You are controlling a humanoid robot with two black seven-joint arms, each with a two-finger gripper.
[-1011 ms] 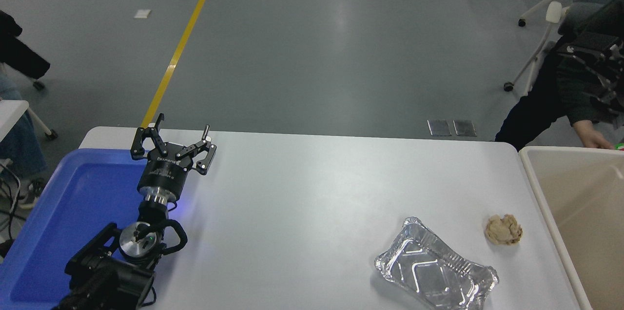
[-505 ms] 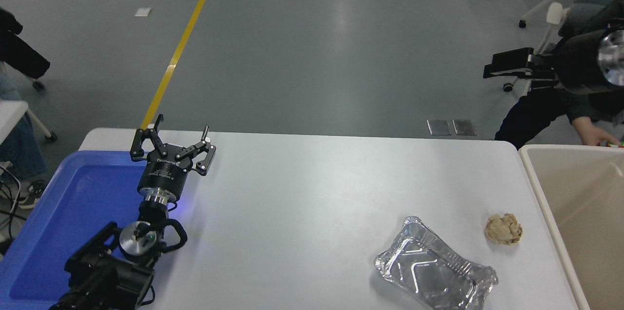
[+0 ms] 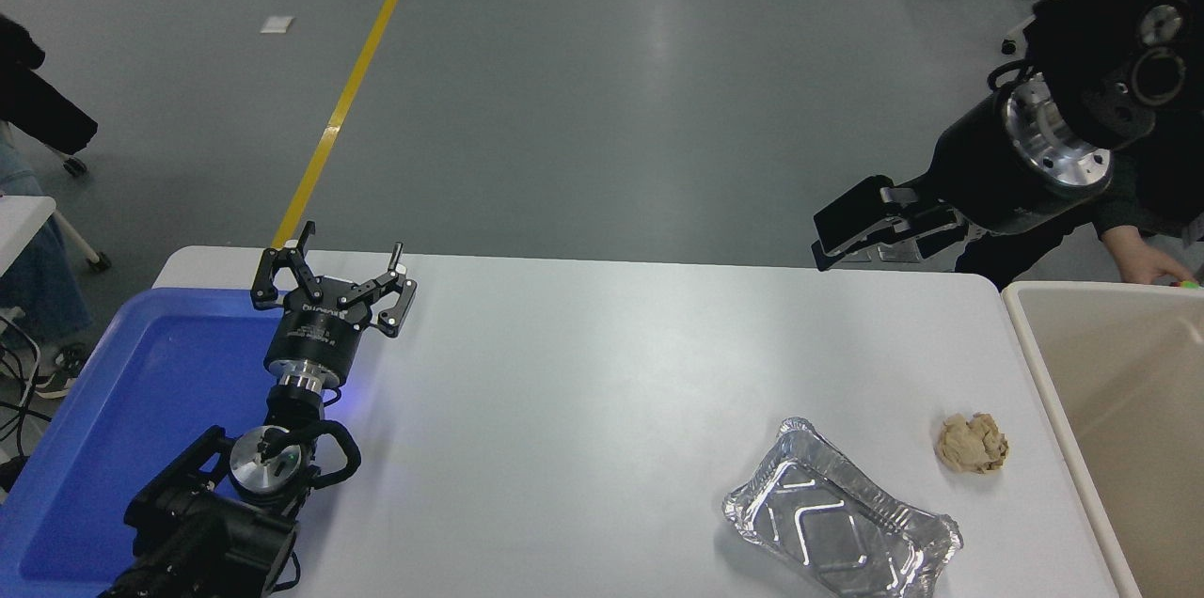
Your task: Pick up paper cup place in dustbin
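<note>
Overhead, the right gripper (image 3: pixel 832 245) hangs past the far edge of the smooth white counter (image 3: pixel 602 391), its flat black fingers (image 3: pixel 851 212) seen side-on, so I cannot tell how far apart they stand; nothing shows between them. No paper cup is visible anywhere. At the right edge sits the dustbin (image 3: pixel 1025 306), beige plastic with a thick pale rim and deep plain walls. Beside it lie a crumpled tan paper ball (image 3: pixel 972 444) and a crinkled silver foil tray (image 3: pixel 842 523), near each other but apart. Parked at the lower left, the left gripper (image 3: pixel 334 283) spreads its fingers wide beside the shallow glossy blue tray (image 3: pixel 141 410).
</note>
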